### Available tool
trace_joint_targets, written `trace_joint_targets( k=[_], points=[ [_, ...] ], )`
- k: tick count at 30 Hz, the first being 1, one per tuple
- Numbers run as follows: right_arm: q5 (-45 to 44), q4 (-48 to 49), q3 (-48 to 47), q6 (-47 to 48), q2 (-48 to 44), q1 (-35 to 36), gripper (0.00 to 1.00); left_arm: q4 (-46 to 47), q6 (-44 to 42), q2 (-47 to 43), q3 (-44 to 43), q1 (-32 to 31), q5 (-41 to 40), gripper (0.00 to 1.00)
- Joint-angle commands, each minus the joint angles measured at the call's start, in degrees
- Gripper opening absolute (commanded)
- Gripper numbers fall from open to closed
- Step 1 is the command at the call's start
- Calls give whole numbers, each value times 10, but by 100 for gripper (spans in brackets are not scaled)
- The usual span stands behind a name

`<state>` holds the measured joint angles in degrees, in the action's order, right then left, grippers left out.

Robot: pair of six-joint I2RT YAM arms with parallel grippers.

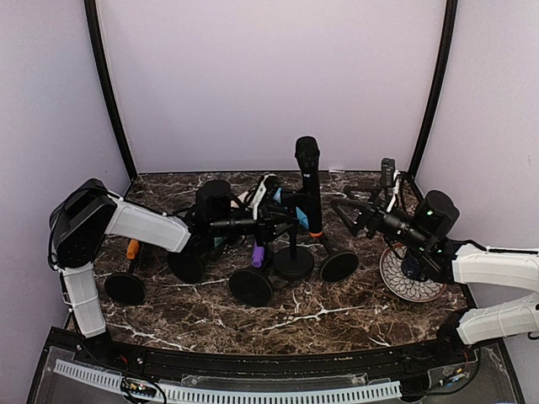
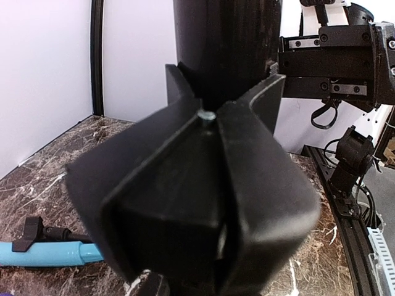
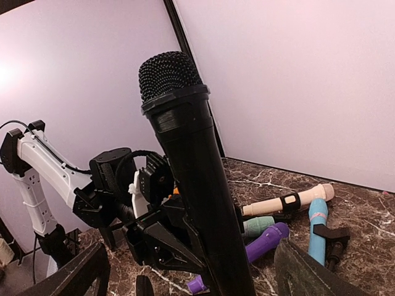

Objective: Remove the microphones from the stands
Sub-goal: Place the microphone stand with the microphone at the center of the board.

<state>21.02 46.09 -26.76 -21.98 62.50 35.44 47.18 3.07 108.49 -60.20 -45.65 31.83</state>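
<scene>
Top looks down; wrists close on microphone (image 3: 191, 185).

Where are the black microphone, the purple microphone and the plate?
black microphone (image 3: 171, 75): right wrist view, on its mesh head.
purple microphone (image 3: 266, 239): right wrist view, on its body.
plate (image 1: 410, 291): top view, on its near rim.

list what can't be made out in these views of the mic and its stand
- Left wrist view: the left tool's closed, blurred fingers fill the frame, hiding what they pinch and the stand below.
- Right wrist view: the bottom edge cuts off the black microphone's lower end and the stand.
- Top view: the right arm covers part of the patterned plate; where the left tool meets the stand is too small and dark to read.
</scene>
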Motion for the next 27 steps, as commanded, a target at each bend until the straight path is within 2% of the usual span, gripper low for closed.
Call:
trace_joint_targets(
  k=[1,13,15,16,18,19,20,22,27],
  points=[
    [-16,25,-10,-2,9,-3,94,109,-18,0,-16,-3,-1,0],
    [-18,41,-47,0,41,-2,95,139,-67,36,12,-3,-12,0],
    [-17,38,-57,0,48,-3,95,133,-71,32,17,-3,-15,11],
    [-19,30,-64,1,51,-3,95,120,-72,30,20,-3,-16,23],
    [-22,11,-87,2,55,-3,95,96,-71,19,23,-2,-24,41],
    [-24,-4,-97,2,57,-3,96,88,-72,10,25,-2,-28,46],
    [-22,-11,-108,4,60,-3,96,71,-74,6,27,-2,-30,56],
    [-17,-32,-124,9,61,-2,97,51,-77,-8,35,-2,-38,69],
    [-10,-83,-156,47,61,12,98,30,-74,-53,74,1,-62,90]
  ],
)
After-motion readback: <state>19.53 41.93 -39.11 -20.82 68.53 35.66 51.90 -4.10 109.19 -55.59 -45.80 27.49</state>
